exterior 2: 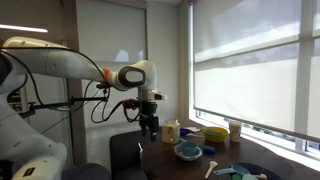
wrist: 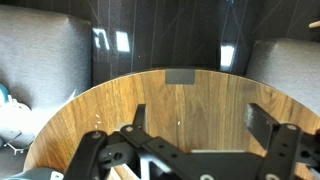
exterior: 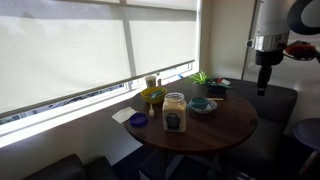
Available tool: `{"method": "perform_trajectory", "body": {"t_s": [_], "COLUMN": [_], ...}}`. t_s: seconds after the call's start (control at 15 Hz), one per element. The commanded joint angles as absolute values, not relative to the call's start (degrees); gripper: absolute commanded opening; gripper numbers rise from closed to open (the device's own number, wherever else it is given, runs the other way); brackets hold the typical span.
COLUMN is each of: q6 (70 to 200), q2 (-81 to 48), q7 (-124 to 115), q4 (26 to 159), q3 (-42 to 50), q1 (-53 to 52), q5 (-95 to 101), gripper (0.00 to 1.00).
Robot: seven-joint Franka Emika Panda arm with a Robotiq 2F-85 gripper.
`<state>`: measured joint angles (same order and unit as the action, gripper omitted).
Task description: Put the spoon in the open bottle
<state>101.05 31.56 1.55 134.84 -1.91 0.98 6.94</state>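
The open bottle is a clear jar with a dark label (exterior: 175, 112), standing near the middle of the round wooden table (exterior: 225, 125); it also shows in the other exterior view (exterior 2: 171, 131). Its blue lid (exterior: 138, 121) lies beside it. A light wooden spoon (exterior 2: 211, 168) lies on the table by a blue bowl (exterior 2: 187, 151). My gripper (exterior: 264, 78) hangs above the table's edge, well away from the jar and spoon. In the wrist view the gripper (wrist: 200, 125) is open and empty over bare wood. The spoon and jar are out of the wrist view.
A yellow bowl (exterior: 152, 96), a cup (exterior: 152, 81), a small plant (exterior: 200, 77), a teal object (exterior: 218, 88) and a white napkin (exterior: 122, 115) also sit on the table. Dark grey chairs (wrist: 40, 50) surround the table. A window with blinds runs along one side.
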Motion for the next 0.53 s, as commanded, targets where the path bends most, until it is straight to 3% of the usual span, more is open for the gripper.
{"method": "perform_trajectory", "body": {"t_s": [0.0, 0.47], "q6": [100.86, 109.64], "q2": [31.51, 26.66], "q7": [1.31, 0.36], "q4": [134.69, 130.63], "q3": [-1.46, -0.05], "q1": [0.4, 2.28], "q5": [7.16, 8.84], "gripper": [1.0, 1.0]}}
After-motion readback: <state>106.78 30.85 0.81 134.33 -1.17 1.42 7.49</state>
